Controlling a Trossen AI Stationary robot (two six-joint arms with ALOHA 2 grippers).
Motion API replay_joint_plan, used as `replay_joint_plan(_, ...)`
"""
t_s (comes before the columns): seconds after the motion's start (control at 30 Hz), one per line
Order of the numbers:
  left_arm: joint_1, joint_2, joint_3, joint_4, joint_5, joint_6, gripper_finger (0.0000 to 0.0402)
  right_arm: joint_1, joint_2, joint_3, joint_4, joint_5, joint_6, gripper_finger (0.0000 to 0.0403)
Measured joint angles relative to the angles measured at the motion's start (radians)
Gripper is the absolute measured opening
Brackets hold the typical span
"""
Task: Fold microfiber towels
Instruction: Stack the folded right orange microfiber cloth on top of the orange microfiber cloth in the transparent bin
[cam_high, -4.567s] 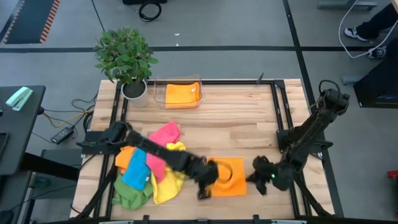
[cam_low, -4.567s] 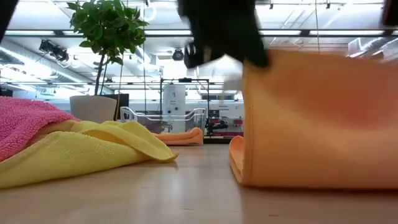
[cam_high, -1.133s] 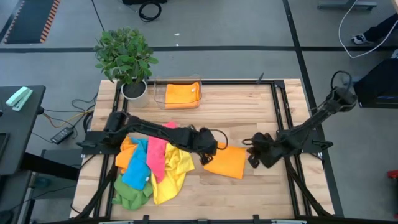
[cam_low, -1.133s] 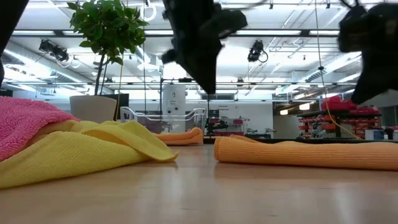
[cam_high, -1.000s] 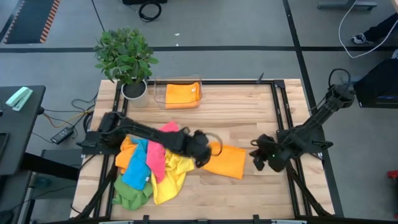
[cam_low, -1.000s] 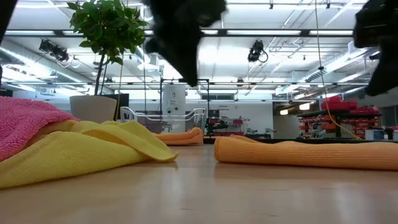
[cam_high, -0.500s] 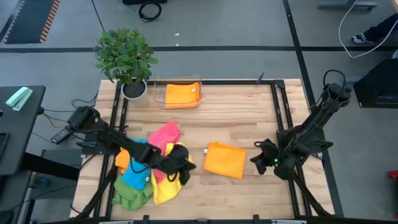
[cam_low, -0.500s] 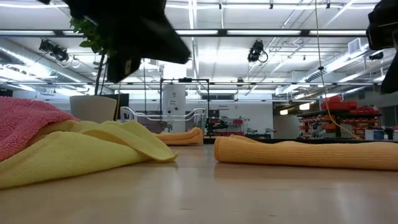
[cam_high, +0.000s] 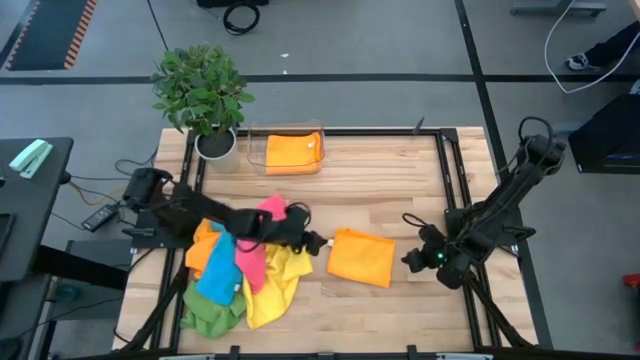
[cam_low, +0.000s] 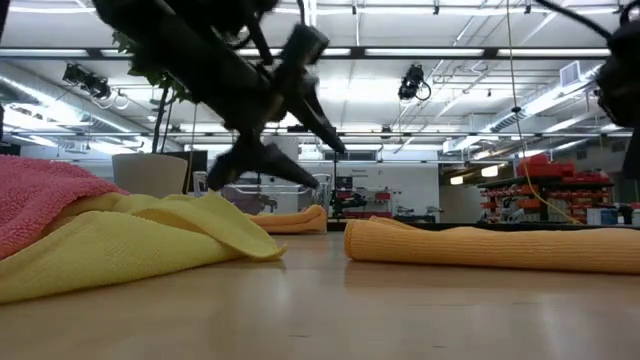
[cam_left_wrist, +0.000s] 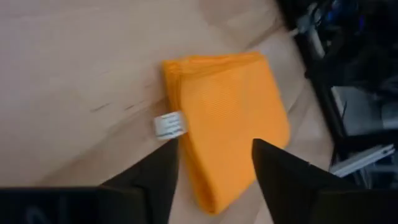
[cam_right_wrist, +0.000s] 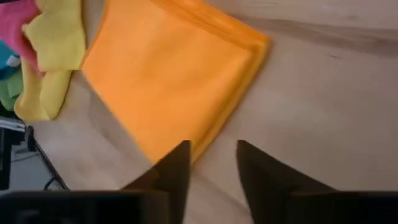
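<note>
A folded orange towel (cam_high: 361, 257) lies flat on the wooden table (cam_high: 400, 180), with a white tag (cam_left_wrist: 169, 125) at one corner. My left gripper (cam_high: 315, 243) hovers open just left of it, slanting down, and its fingers (cam_left_wrist: 160, 174) stand above the towel's tagged edge without touching. My right gripper (cam_high: 413, 258) waits open just right of the towel, whose near corner (cam_right_wrist: 174, 134) lies ahead of the fingers. A loose pile of pink (cam_high: 262, 215), blue (cam_high: 220, 275), yellow (cam_high: 275, 280), green (cam_high: 208, 315) and orange (cam_high: 200, 250) towels rests on the table's left.
A clear tray (cam_high: 290, 135) holding a folded orange towel (cam_high: 292, 152) stands at the far edge, beside a potted plant (cam_high: 203, 95) at the far left corner. Bare wood lies between the tray and the folded towel. A black frame (cam_high: 445, 180) runs along the table's right side.
My left gripper swung from the folded orange towel toward the pile at the near left, then came back beside the towel's left edge, rolled about its own line, and it has opened. My right gripper moved slightly toward the far edge. The orange towel was folded over.
</note>
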Motion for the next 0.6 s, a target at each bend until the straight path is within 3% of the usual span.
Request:
replay_joint_plan(0.23,0.145,0.128,0.073,0.043,0.197,0.110,0.0263,-0.027,0.002,-0.180,0.256,0.081,0.019,0.0226)
replay_joint_plan(0.43,0.199,0.243,0.182,0.038,0.330,0.194,0.0257,-0.085,0.003,-0.275,0.475,0.083,-0.103,0.0238)
replay_joint_plan(0.6,0.206,0.302,0.214,0.026,0.341,0.197,0.0241,-0.122,0.003,-0.296,0.517,0.083,-0.165,0.0239)
